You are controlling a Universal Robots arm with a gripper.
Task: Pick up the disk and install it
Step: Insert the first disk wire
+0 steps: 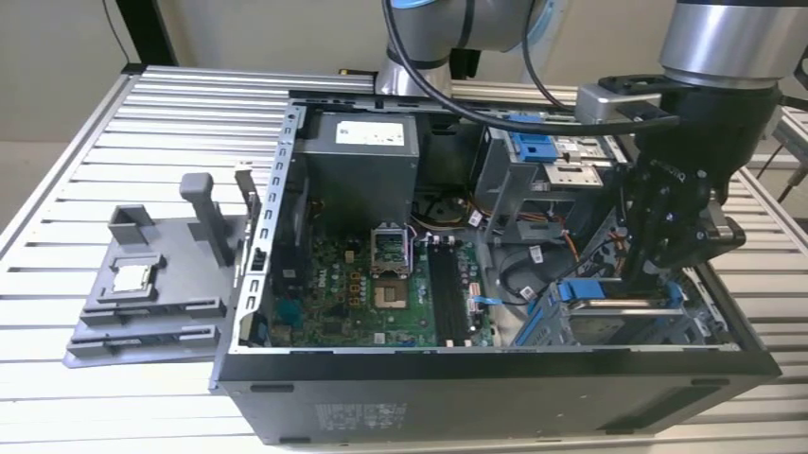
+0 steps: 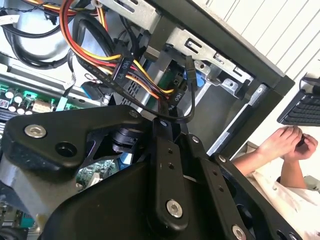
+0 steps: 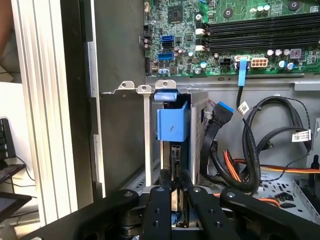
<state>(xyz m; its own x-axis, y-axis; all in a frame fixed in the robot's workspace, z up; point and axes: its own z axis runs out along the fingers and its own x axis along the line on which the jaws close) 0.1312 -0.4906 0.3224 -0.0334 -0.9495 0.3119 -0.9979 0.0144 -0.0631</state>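
1. First wrist view: I saw the gripper [image 3: 175, 179] with its fingers drawn close together, clamping the disk [image 3: 173, 124].
2. The disk stood on edge inside the drive cage [image 3: 148, 145].
3. The motherboard [image 3: 225, 35] lay beyond.

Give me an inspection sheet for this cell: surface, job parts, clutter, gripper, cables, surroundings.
Surface: slatted metal table carrying an open computer case.
Job's things: the disk, blue-railed, edge-on in the case's drive bay.
Clutter: grey fixture beside the case, holding a processor chip.
Gripper: gripper down in the bay, shut on the disk.
Cables: coloured power leads and black cables loose near the bay.
Surroundings: a person's hands by a keyboard beyond the case.
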